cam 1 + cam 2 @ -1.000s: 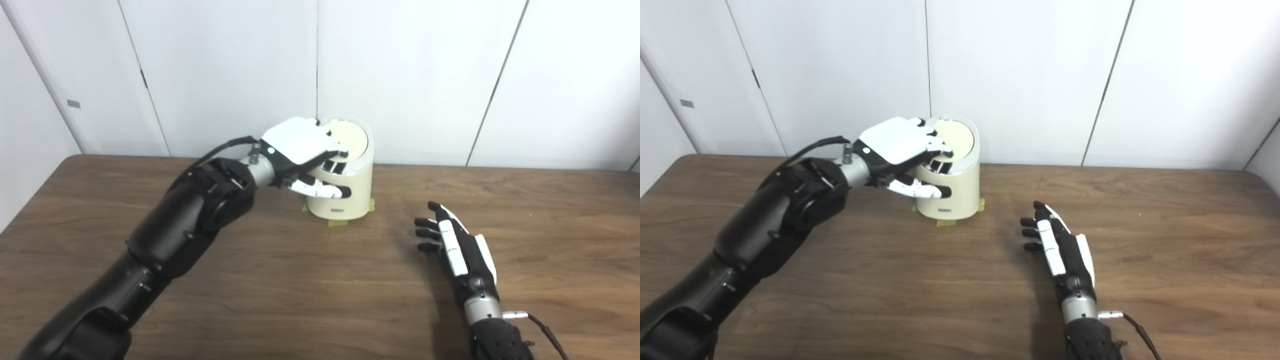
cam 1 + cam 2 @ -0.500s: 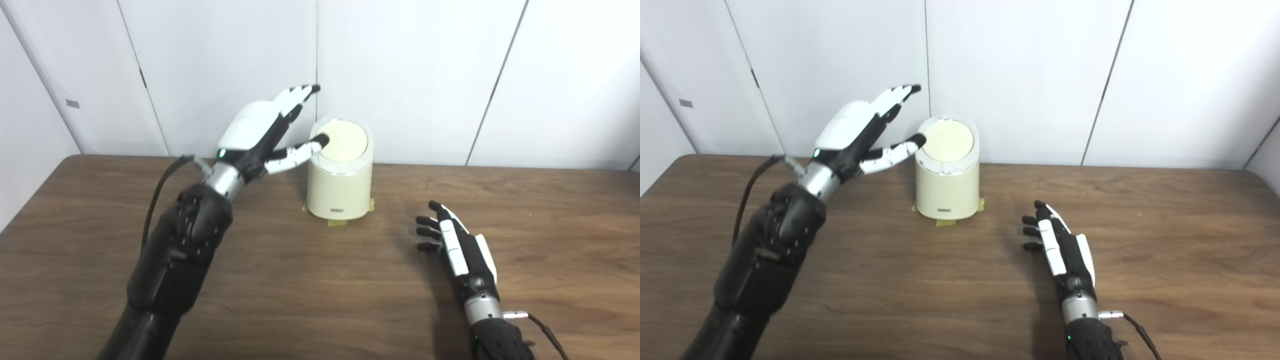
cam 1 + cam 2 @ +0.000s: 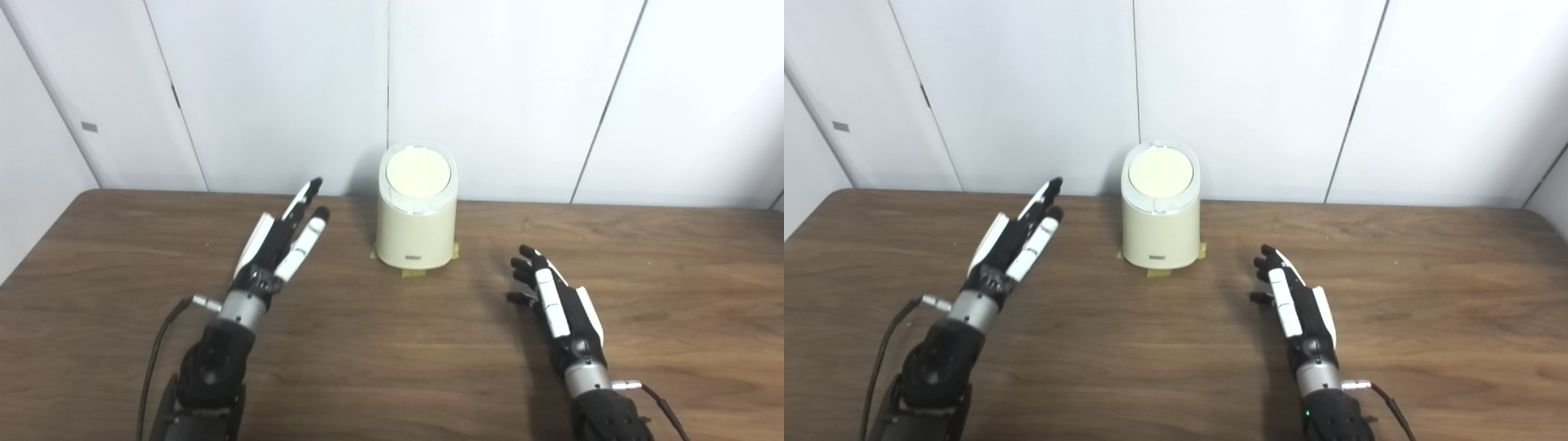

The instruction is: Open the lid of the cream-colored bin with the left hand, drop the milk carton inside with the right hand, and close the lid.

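The cream-colored bin [image 3: 416, 226] stands at the back middle of the table with its round lid [image 3: 418, 173] shut flat on top. My left hand [image 3: 278, 245] is open, fingers stretched out, over the table to the left of the bin and apart from it. My right hand [image 3: 554, 297] is open and empty, resting low to the right and in front of the bin. No milk carton shows in either view.
Yellow tape [image 3: 413, 272] marks the bin's base on the brown wooden table [image 3: 392, 355]. White wall panels [image 3: 490, 92] stand right behind the bin. Cables trail from both wrists.
My left hand left the bin's lid, opened, rose, then drew back and left above the table. The lid stays shut. My right hand barely shifted.
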